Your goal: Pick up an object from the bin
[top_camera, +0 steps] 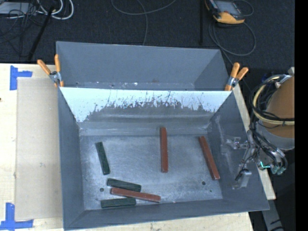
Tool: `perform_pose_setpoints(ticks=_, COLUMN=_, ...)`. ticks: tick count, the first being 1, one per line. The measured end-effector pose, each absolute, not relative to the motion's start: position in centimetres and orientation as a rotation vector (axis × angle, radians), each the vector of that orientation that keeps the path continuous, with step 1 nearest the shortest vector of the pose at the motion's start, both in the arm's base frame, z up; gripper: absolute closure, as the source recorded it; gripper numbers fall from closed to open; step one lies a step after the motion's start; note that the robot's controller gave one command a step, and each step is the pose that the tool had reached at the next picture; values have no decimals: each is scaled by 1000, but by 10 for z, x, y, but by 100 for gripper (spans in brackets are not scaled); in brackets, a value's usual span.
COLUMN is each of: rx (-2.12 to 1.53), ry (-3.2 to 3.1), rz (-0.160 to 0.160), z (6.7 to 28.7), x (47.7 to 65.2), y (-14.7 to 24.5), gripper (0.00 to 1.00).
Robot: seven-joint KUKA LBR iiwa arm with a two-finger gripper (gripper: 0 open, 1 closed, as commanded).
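Bin (139, 71) of grey metal takes up the middle of the frame, its floor holding six thin flat sticks. Arm (276, 119), wrapped in looped cables, enters at the right edge, and its gripper (242, 170) hangs over the bin's sloping right wall. Whether it is open or closed cannot be told, and nothing can be seen in its grasp. Closest to it is the right red-brown stick (209, 158), just to its left on the floor and apart from it, slanting from upper left to lower right. The middle red-brown stick (164, 149) lies nearly upright in the frame at the floor's centre. A lone dark green stick (102, 158) lies at the left. At the lower left a third red-brown stick (135, 194) lies between two dark green sticks (124, 185), well apart from the gripper.
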State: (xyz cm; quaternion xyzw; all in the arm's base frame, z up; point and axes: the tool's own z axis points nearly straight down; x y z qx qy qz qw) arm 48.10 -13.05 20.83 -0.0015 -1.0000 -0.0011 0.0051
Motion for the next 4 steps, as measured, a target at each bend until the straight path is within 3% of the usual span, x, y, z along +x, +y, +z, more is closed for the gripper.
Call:
perform_pose_setpoints(ticks=1, rx=543, ry=-3088, rz=-5, z=153, x=471, y=-149, gripper=0)
perform_pose_setpoints(ticks=2, rx=1319, ry=-2852, rz=-10, z=117, x=511, y=-152, gripper=0)
perform_pose_setpoints(ticks=3, rx=1864, ry=-2532, rz=-25, z=73, x=545, y=-133, gripper=0)
perform_pose_setpoints(ticks=4, rx=1863, ry=-2540, rz=-13, z=72, x=545, y=-137, gripper=100)
